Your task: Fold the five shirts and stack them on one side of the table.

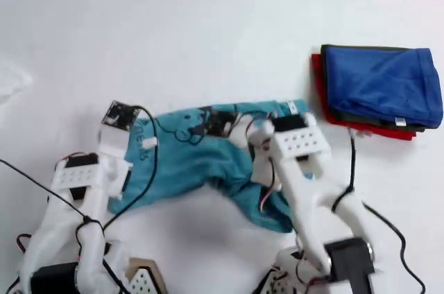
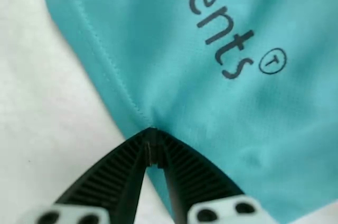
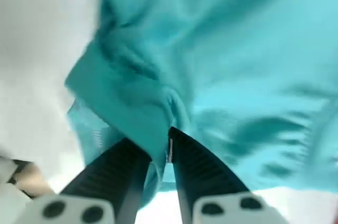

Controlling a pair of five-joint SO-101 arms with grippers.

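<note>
Hidden parts: the white right arm [image 1: 305, 169] covers one end of the teal shirt [image 1: 194, 159]; the lower layers of the folded stack show as thin edges only, so their full shapes cannot be told.
Cut off: the printed lettering on the teal shirt [image 2: 211, 76] runs past the edge of the left wrist view.
Teal shirt, position: lies crumpled and unfolded on the white table [image 1: 173, 30], near its front edge, between the two arms and close to the stack.
Teal shirt, material: a smooth, thin knit with a stitched hem; in the right wrist view the shirt [image 3: 237, 65] is gathered into soft folds.
Left gripper [image 2: 152, 147]: ribbed black fingers pressed together on the shirt's hem, which puckers at the pinch.
Right gripper [image 3: 168, 145]: ribbed black fingers nipping a raised fold of the same shirt.
Stack: at the table's right side; a blue shirt [image 1: 381, 82] on top, a dark layer beneath it, a red shirt [image 1: 333, 117] at the bottom.
Writing: dark lettering and a small circled mark on the teal cloth; a dark line drawing shows in the high view.
Label: a small white tag [image 1: 400, 122] at the stack's front edge, too small to read.
Cable: a black cable [image 1: 149, 162] crosses the shirt by the left arm [image 1: 76, 190].
</note>
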